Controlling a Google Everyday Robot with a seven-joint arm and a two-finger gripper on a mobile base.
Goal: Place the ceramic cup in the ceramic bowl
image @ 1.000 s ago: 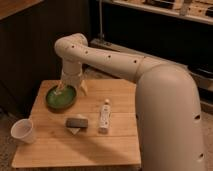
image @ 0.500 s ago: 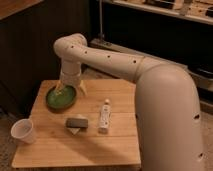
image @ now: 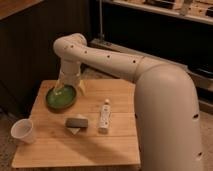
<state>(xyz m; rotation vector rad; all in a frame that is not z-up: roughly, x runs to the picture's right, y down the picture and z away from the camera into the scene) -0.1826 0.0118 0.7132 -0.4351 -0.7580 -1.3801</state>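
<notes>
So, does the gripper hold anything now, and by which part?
Nothing is held. The gripper hangs open over the ceramic bowl; the ceramic cup stands untouched near the left edge of the table.

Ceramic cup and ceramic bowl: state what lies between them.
In the camera view, only bare wooden table lies between the ceramic cup and the ceramic bowl. The gripper hangs over the bowl, fingers open.

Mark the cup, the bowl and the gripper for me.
cup (image: 23, 132): camera view, on its outer wall.
bowl (image: 56, 101): camera view, on its bare inside.
gripper (image: 69, 89): camera view, midway between its open fingers, just above the bowl.
</notes>
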